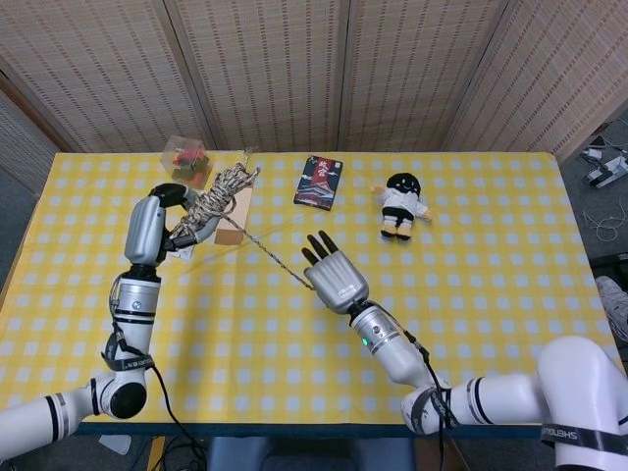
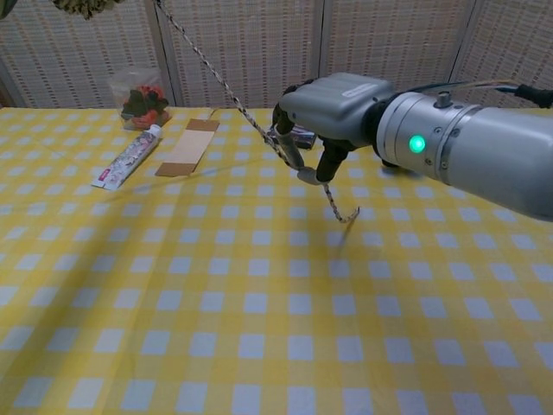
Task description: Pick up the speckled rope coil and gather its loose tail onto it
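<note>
The speckled rope coil (image 1: 218,193) is gripped aloft by the left hand (image 1: 169,218) above the bench (image 1: 491,294); its loose tail (image 2: 226,97) is pinched by the right hand (image 2: 313,157)

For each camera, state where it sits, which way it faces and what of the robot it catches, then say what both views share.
Head view: sits high behind the robot, looking down on the checked table; both arms show, the left hand holding the rope coil and the right hand holding the rope tail.
Chest view: sits low at the table edge, facing obliquely down across it toward the screens; only the right hand and forearm show in full.
Shared: the right hand, rope tail, toothpaste tube and cardboard strip.
</note>
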Controlling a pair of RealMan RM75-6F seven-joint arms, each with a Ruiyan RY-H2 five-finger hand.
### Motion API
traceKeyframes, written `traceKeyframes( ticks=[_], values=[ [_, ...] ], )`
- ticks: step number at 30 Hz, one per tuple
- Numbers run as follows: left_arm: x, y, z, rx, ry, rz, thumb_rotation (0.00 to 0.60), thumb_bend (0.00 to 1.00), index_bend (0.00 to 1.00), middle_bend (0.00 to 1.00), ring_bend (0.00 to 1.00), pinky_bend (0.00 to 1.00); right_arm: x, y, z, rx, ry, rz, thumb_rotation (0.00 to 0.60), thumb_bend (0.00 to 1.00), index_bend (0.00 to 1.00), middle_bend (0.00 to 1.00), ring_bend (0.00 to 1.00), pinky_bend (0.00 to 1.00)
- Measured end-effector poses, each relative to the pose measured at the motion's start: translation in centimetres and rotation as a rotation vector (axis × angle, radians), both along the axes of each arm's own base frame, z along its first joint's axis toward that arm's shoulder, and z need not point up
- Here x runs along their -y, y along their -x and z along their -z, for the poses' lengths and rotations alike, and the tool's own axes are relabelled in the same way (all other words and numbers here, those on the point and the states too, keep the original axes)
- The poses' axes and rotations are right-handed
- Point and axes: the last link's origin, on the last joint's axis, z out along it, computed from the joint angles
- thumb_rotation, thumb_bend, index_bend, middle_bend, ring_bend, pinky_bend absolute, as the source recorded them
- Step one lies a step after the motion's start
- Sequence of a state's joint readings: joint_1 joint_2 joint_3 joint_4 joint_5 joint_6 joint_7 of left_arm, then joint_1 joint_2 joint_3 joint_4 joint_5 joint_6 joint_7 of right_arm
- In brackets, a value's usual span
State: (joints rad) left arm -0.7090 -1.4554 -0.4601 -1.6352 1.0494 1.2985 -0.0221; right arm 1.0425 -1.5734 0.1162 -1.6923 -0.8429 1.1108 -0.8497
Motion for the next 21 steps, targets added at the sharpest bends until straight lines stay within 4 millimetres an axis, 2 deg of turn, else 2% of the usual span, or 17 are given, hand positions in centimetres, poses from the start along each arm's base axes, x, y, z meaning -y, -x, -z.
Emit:
traceKeyframes(
  ticks=[10,21],
  values=[
    [-0.9,1.9,1.2,-0.23,-0.047,-0.095,0.368,0.23,0.71,0.69,0.51,0.23,-2.7,-3.1,-2.5,0.031,0.054,-0.138,0.6,0.35,0.63,0.19,0.0,0.01],
    [0.9,2.2,5.1,-0.435,0.041,-0.035,0.399,0.23,0.71,0.69,0.51,0.23,-2.6,-7.6,-5.4,0.121,0.116,-0.202,0.6,0.35,0.64,0.19,0.0,0.01]
  ],
)
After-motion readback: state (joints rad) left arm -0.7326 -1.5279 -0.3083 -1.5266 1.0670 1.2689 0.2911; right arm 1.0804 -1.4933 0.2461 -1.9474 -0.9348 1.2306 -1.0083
